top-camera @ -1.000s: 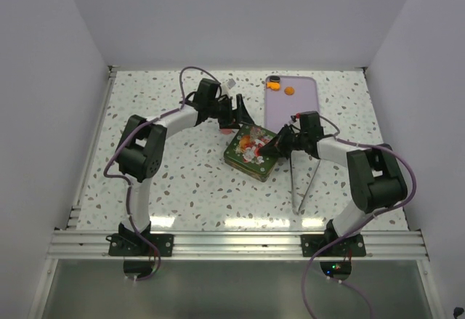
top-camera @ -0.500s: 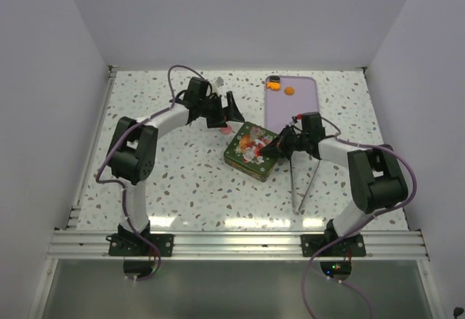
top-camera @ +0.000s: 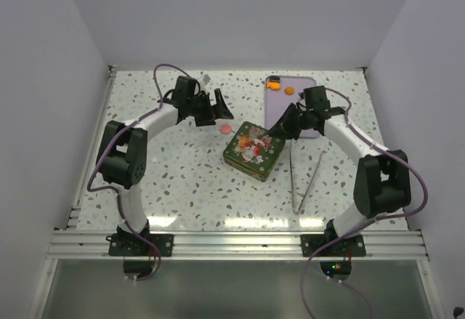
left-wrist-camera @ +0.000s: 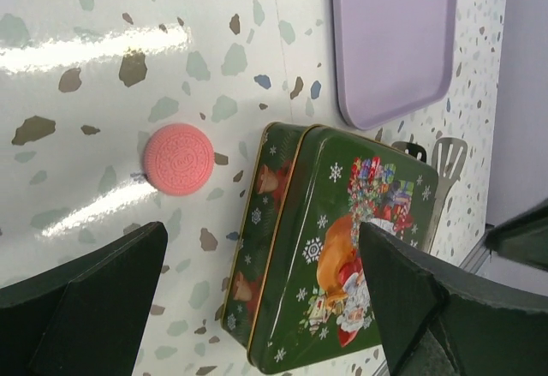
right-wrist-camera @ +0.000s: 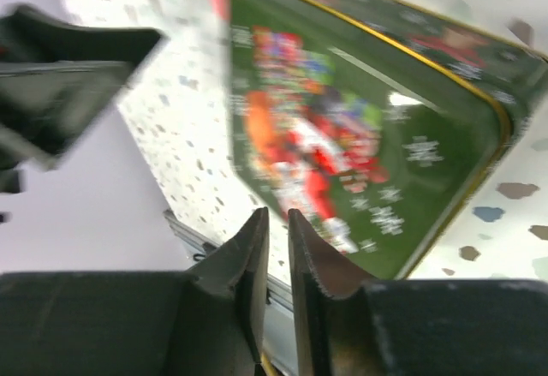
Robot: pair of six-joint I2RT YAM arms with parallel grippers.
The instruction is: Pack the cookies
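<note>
The left hand [top-camera: 221,108] is spread wide and empty, and the pink cookie [left-wrist-camera: 178,159] lies flat on the tabletop [top-camera: 174,174] just ahead of it, nearer one finger than the other, with the closed green tin [top-camera: 252,150] close beside the cookie on the other finger's side. Being round, the cookie has no long axis to line up with. The right hand [right-wrist-camera: 276,215], pressed almost together on nothing, hovers over the tin's far corner and is farther from this cookie, though nearer the orange cookies [top-camera: 289,91] on the purple tray [top-camera: 301,84] beyond it.
</note>
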